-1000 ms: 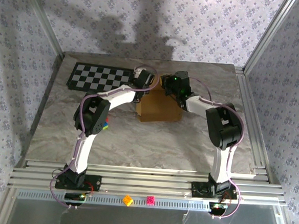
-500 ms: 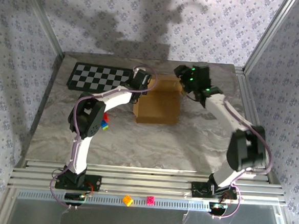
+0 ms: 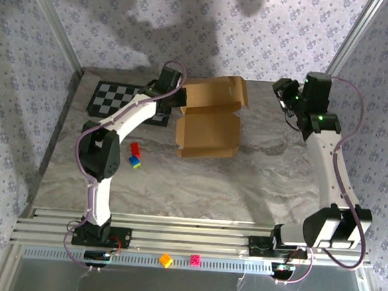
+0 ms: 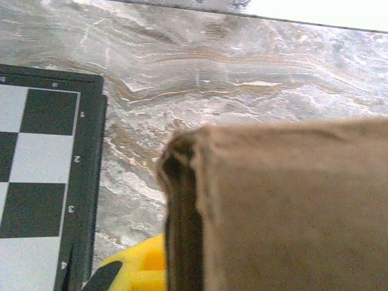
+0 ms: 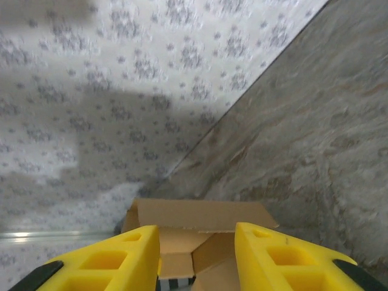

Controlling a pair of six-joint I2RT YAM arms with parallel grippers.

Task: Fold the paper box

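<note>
The paper box (image 3: 208,130) is a tan cardboard mailer lying in the middle of the table, its lid (image 3: 214,93) lifted open toward the back. My left gripper (image 3: 178,98) is at the box's rear left corner, shut on the cardboard there. In the left wrist view the cardboard edge (image 4: 182,212) runs right beside one yellow finger (image 4: 130,270) and hides the other. My right gripper (image 3: 282,92) hangs raised to the right of the box, open and holding nothing. The right wrist view looks between its fingers (image 5: 124,260) at the open paper box (image 5: 200,218).
A black-and-white checkerboard mat (image 3: 117,100) lies at the back left, partly under the left arm, and appears again as the mat (image 4: 42,176). Small red (image 3: 134,148) and blue-green (image 3: 135,161) blocks lie left of the box. Wallpapered walls and metal posts enclose the table.
The right arm has swung from the box out to the right and upward, its jaws now apart. The lid has been lifted higher. The left gripper has risen.
</note>
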